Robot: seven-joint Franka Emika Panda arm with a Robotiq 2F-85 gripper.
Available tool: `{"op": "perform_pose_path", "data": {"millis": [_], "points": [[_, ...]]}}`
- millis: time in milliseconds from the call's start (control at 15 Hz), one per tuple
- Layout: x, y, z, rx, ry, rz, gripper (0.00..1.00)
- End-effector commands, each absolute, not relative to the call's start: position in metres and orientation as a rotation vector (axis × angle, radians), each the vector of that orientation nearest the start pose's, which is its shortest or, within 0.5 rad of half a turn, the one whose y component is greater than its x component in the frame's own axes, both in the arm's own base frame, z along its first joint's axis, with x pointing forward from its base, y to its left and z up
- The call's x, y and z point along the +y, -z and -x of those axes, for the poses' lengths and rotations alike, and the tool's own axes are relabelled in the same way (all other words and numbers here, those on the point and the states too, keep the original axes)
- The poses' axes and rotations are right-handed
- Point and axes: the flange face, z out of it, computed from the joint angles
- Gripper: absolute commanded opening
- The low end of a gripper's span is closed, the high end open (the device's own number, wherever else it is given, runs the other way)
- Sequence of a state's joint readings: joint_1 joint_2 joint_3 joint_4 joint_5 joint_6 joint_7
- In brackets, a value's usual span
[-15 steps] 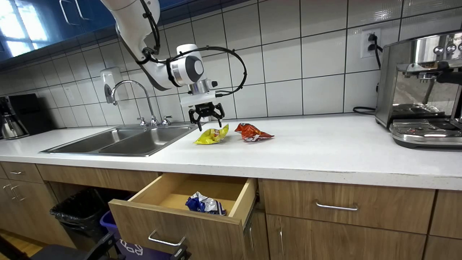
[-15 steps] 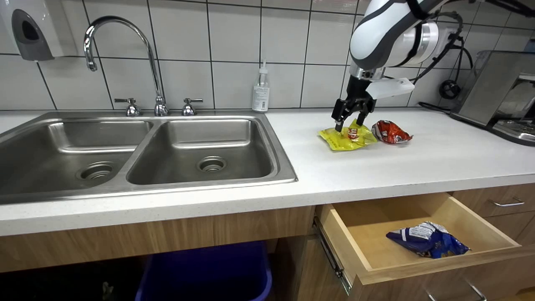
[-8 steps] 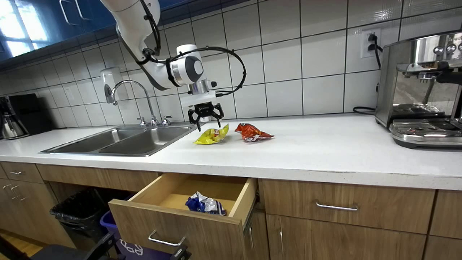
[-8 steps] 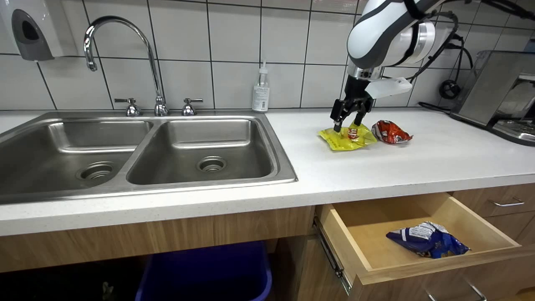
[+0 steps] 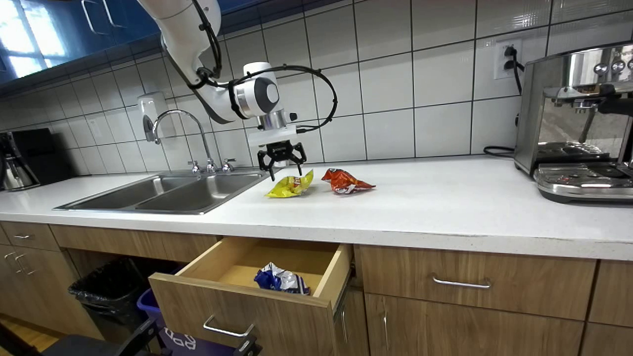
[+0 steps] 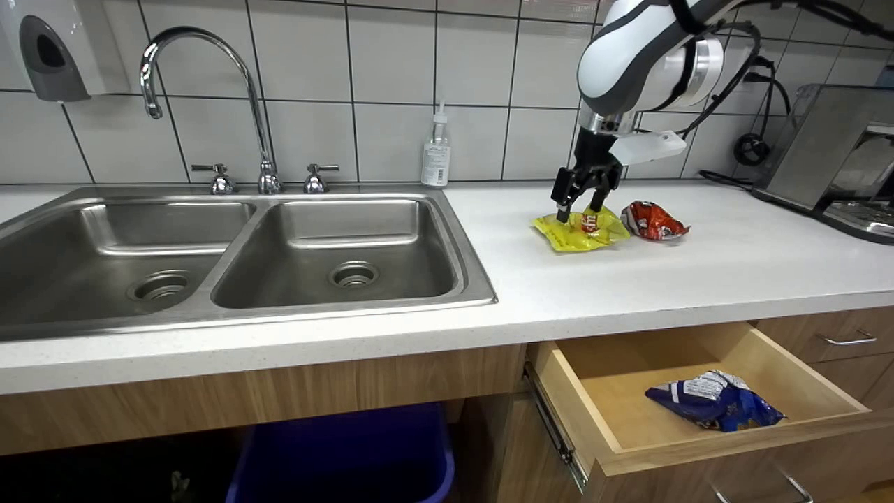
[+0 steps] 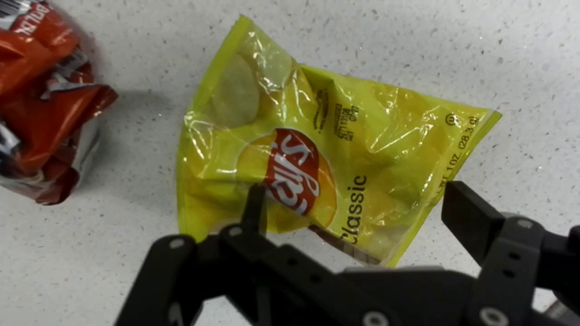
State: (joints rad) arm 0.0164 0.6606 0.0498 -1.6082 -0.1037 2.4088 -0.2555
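**Gripper hanging right over yellow chip bag!**

And here's the state of play: the gripper's fingers are standing wide apart, w/ the yellow chip bag lying right below on the white counter. In the wrist view one finger is overlapping the bag just beside its red Lay's logo, & the other is showing at the bag's printed end; whether either's touching, can't tell. The bag is lying logo up, "Classic" lettering showing, one corner poking up in both exterior views.

Just beside it, a crumpled red bag is sitting, w/ a strip of counter showing btwn the two in the wrist view. Down below the counter edge, a wood drawer is jutting out, & a blue-and-white bag is lying inside, near the front panel.

Over at the dbl-basin sink, a chrome faucet is arching up behind, & a pump bottle is standing by the back corner. Well apart fr. the bags, an espresso machine is gleaming, w/ a cord running down fr. a wall outlet. Under the counter, a purple bin is peeking out.
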Motion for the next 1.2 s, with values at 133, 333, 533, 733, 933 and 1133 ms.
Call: {"op": "perform_pose_path", "data": {"millis": [133, 333, 533, 733, 933, 1133], "points": [[0.0408, -0.2595, -0.7129, -0.623, 0.177, 3.099, 1.0], [0.0411, -0.2595, -0.7124, -0.614, 0.159, 3.096, 1.0], [0.0412, -0.2596, -0.712, -0.605, 0.148, 3.096, 1.0], [0.0412, -0.2594, -0.7114, -0.591, 0.135, 3.095, 1.0], [0.0408, -0.2596, -0.7108, -0.579, 0.115, 3.095, 1.0], [0.0409, -0.2597, -0.7111, -0.563, 0.122, 3.094, 1.0]]}}
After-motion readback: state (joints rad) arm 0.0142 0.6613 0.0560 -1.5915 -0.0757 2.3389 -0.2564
